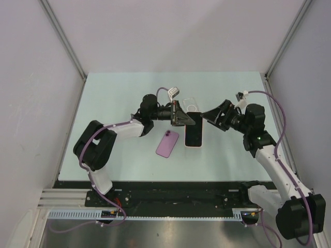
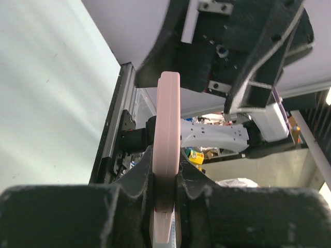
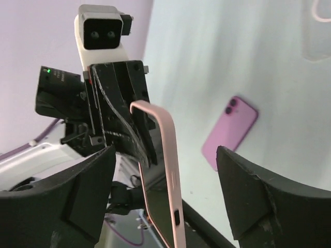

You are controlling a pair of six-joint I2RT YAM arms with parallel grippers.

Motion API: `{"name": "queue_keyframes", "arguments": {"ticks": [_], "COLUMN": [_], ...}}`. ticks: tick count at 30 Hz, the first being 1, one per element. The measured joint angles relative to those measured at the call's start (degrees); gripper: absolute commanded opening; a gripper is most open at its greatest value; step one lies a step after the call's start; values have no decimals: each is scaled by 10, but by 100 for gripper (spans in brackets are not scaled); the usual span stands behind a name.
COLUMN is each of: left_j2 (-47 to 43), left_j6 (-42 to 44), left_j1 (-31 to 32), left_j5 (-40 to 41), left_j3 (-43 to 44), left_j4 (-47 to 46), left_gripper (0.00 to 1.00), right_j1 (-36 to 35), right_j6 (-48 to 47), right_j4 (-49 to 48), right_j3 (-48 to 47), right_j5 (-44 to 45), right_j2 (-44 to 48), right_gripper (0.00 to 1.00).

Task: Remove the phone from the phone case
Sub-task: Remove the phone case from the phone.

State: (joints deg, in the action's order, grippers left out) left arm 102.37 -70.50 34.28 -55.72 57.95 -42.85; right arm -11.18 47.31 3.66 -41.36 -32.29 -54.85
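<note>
Left wrist view: left gripper [image 2: 168, 181] pinches the pink phone case [image 2: 168, 134] edge-on, phone [image 1: 194, 135] inside, between both arms. Right gripper [image 3: 165, 155] gapes empty. Phone probably stiff and slick, rim flexible; peel a corner.

You get bright, even light from above on the pale table [image 1: 114, 103], with only soft shadows. In your left wrist view the near fingers [image 2: 62, 217] sit dark and blurred; the right wrist view shows streaky sheen.

Edge-on pink-cased phone [image 2: 168, 150] with screen hidden, lower end cut off at the frame bottom, clear case [image 3: 321, 31] cropped by the top right corner, background clutter [image 2: 194, 155] too blurred to be identified.
</note>
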Motion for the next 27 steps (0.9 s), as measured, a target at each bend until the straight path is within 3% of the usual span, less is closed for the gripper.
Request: {"name": "queue_keyframes", "arguments": {"ticks": [1,3,6,7,9,10,12,19,22,27], "left_j2": [-2,-5,-14,-17,-22,-23,-23,-32,-36,-64], "left_j6": [-1,0,2,4,4,4,2,-15,-14,18], "left_j1": [1,1,1,1,1,1,1,-1,-2,-15], "left_j5": [-5,-14,-17,-17,-18,-18,-19,-26,-32,-15], "left_j3": [2,8,14,15,16,16,17,22,23,34], "left_j4": [-5,-7,2,6,8,8,5,6,7,56], "left_gripper": [0,0,0,0,0,0,0,0,0,0], "right_j1": [1,2,2,2,2,2,2,0,-4,-30], "right_j6": [12,40,78,86,104,112,117,192,284,476], "right_j4": [-23,-74,-132,-146,-176,-187,-199,-325,-439,-667], "right_j3": [0,0,2,2,2,3,4,54,98,124], "right_j5": [-10,-32,-56,-61,-71,-74,-77,-78,-67,-25], "right_j2": [-10,-40,-74,-79,-85,-85,-85,-85,-98,-209], "right_gripper": [69,65,47,35,22,10,0,0,0,0]}}
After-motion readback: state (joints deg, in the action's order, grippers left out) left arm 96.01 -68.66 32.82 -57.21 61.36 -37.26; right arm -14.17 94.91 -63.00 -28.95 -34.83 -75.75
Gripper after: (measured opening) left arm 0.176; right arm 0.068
